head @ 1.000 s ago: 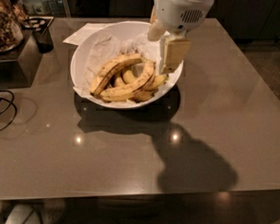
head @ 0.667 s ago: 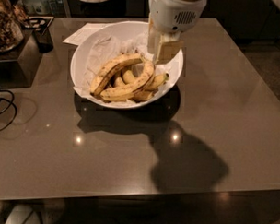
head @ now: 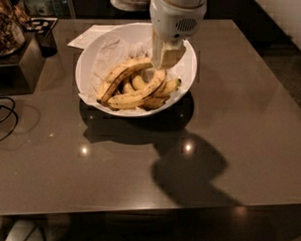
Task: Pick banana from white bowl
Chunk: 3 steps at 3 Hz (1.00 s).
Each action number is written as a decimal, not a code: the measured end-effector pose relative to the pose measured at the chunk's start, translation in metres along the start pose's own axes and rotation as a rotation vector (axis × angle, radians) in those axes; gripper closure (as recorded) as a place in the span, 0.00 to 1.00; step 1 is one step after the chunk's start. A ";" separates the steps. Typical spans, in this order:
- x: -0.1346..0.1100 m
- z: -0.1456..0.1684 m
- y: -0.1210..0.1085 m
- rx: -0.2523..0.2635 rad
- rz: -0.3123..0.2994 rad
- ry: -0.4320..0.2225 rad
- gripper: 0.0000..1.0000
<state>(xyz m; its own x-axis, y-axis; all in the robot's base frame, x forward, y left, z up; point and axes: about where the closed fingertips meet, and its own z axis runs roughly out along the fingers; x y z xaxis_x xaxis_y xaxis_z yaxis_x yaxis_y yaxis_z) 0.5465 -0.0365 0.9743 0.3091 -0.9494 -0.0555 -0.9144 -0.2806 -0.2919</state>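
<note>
Gripper (head: 167, 62), opening not discernible, poised over right rear of white bowl (head: 80, 73) on counter (head: 239, 125), just above tip of speckled banana (head: 135, 96) atop pile; risk: crowded neighbours, descent may catch dark-edged banana (head: 121, 78) or crumpled paper (head: 109, 51) instead
</note>
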 end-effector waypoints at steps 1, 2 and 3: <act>-0.004 0.013 0.000 -0.031 -0.016 -0.010 0.68; -0.004 0.020 0.001 -0.050 -0.023 -0.017 0.55; -0.003 0.025 0.001 -0.062 -0.027 -0.020 0.57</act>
<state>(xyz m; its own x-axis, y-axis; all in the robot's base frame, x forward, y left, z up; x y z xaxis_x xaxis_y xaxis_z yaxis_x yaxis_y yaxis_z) 0.5507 -0.0302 0.9507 0.3389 -0.9384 -0.0678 -0.9196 -0.3152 -0.2343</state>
